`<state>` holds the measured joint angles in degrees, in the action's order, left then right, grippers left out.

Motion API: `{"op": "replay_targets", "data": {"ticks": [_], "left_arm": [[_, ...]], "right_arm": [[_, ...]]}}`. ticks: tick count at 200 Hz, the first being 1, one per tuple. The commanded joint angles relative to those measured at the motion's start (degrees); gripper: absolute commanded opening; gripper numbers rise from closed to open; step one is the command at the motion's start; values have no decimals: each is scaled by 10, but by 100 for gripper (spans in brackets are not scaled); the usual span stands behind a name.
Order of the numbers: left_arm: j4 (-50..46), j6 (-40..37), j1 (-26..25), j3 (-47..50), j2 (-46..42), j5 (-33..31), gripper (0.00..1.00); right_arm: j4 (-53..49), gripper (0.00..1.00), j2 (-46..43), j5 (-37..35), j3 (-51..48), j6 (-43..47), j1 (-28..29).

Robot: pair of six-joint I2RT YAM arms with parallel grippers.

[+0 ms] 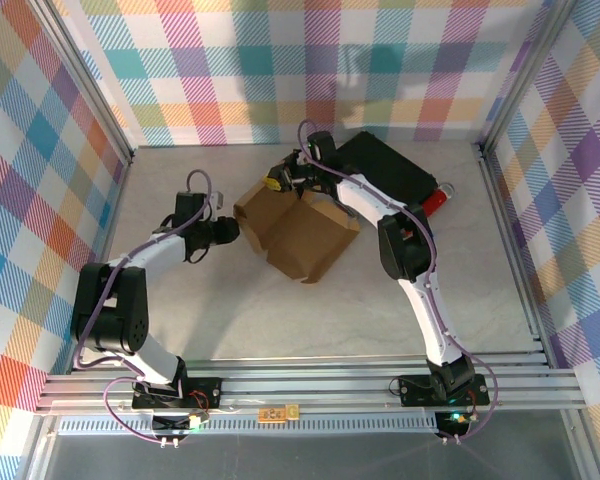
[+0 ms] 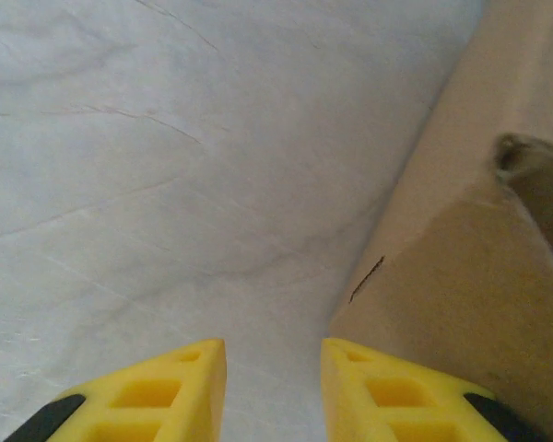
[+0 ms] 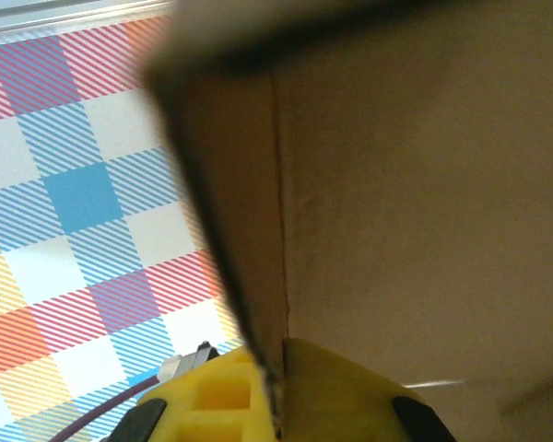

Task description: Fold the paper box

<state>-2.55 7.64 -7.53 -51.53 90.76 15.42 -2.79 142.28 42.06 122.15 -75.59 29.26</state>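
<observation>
The paper box (image 1: 298, 232) is a brown cardboard sheet, partly folded, lying mid-table. My right gripper (image 1: 278, 183) is at its far edge and pinches a raised flap. In the right wrist view the yellow fingers (image 3: 212, 396) are shut on that thin cardboard flap (image 3: 249, 230), with the brown panel (image 3: 424, 184) spreading to the right. My left gripper (image 1: 231, 229) hovers at the box's left edge. The left wrist view shows that gripper (image 2: 274, 368) open, with bare table between its fingertips. The box wall (image 2: 461, 276), marked by a short slit, stands just to the right of the right finger.
A black hard case (image 1: 392, 166) lies at the back right behind the box, with a red object (image 1: 436, 200) beside it. Plaid walls ring the pale table (image 1: 180, 320). An aluminium rail (image 1: 310, 385) runs along the near edge.
</observation>
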Motion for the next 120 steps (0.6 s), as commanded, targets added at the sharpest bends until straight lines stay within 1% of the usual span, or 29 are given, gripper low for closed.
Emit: {"op": "replay_targets", "data": {"ticks": [1, 62, 79, 120], "left_arm": [[25, -5, -13, 11, -19, 3, 33], [35, 16, -52, 23, -39, 7, 38], [43, 28, -60, 29, -48, 3, 43], [52, 43, -75, 29, -44, 2, 49]], "right_arm": [[-8, 0, 12, -2, 12, 1, 2], [10, 0, 2, -2, -1, -2, -2], [15, 0, 0, -3, -7, -4, -4], [15, 0, -2, -2, -10, -4, -4]]}}
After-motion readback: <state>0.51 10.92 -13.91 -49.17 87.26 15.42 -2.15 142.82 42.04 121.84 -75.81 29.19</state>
